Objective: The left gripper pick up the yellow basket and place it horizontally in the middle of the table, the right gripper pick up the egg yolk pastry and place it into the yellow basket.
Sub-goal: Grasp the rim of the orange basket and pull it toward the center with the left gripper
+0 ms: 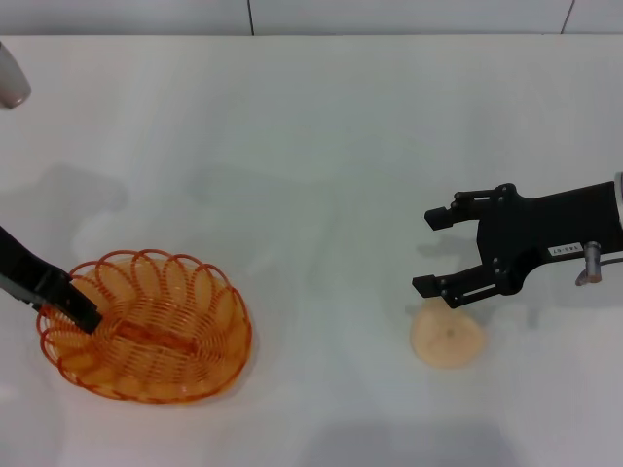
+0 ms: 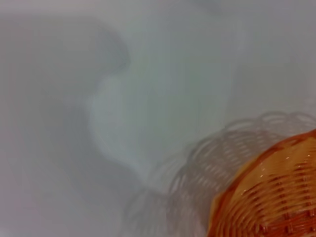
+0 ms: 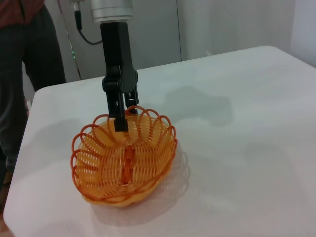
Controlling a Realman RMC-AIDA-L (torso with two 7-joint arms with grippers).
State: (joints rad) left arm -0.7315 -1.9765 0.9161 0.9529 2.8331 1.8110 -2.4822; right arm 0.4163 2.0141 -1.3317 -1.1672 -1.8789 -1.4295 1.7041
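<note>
The yellow basket (image 1: 146,326) sits at the front left of the white table (image 1: 321,146). My left gripper (image 1: 80,313) is part open at the basket's left rim, one finger inside and one outside. The right wrist view shows this gripper at the basket (image 3: 126,158), which looks slightly tilted. The basket's edge (image 2: 276,192) fills a corner of the left wrist view, with its shadow apart from it on the table. The egg yolk pastry (image 1: 448,336) lies at the front right. My right gripper (image 1: 424,251) is open, just above and behind the pastry, not touching it.
A grey-white rounded object (image 1: 12,78) shows at the far left edge. A person (image 3: 24,49) stands beyond the table's far corner in the right wrist view. The table's edge (image 3: 29,106) runs near the basket there.
</note>
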